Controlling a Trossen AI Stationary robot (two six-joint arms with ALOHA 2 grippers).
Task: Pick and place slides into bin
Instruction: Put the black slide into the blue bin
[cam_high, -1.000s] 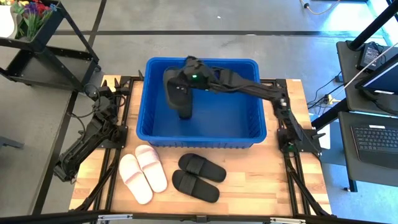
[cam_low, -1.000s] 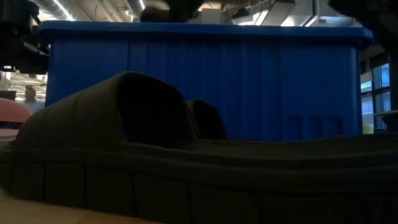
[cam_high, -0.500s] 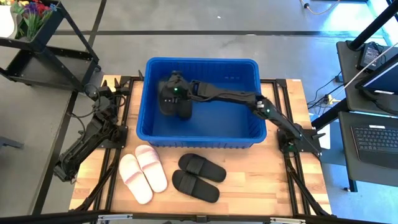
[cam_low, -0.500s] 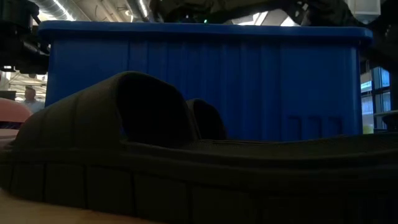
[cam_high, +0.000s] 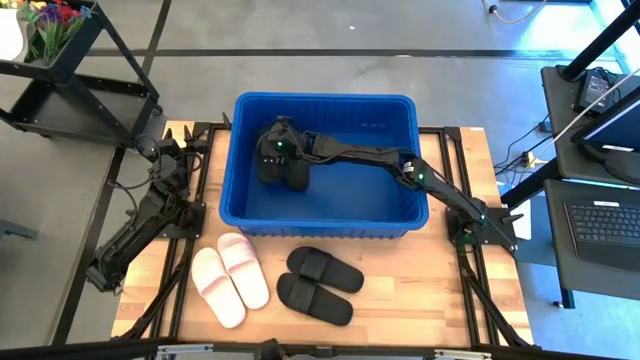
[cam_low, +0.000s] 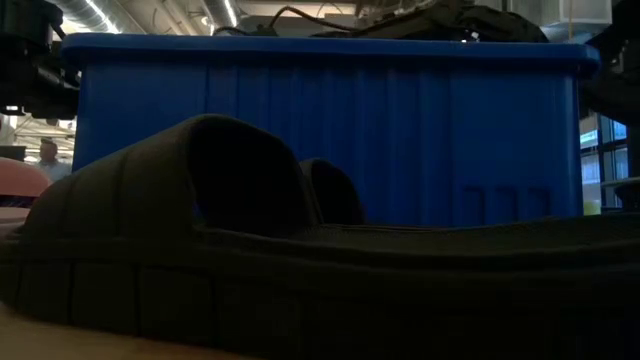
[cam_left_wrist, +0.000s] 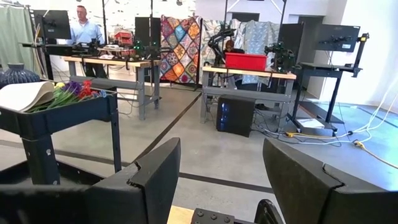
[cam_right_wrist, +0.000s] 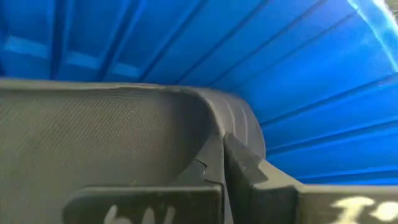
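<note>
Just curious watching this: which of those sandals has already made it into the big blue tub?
Only one black slide sandal, held by the right gripper inside the blue plastic bin. The pale pair and another black pair lie on the wooden table.

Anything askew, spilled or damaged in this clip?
Nothing stands out. The white pair and black pair lie flat on the table. The right gripper holds a black slide inside the bin.

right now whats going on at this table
The right arm reaches into the blue bin, its gripper low in the far left corner with a black slide. A white pair and a black pair wait on the table in front of the bin. The left arm rests at the table's left edge.
</note>
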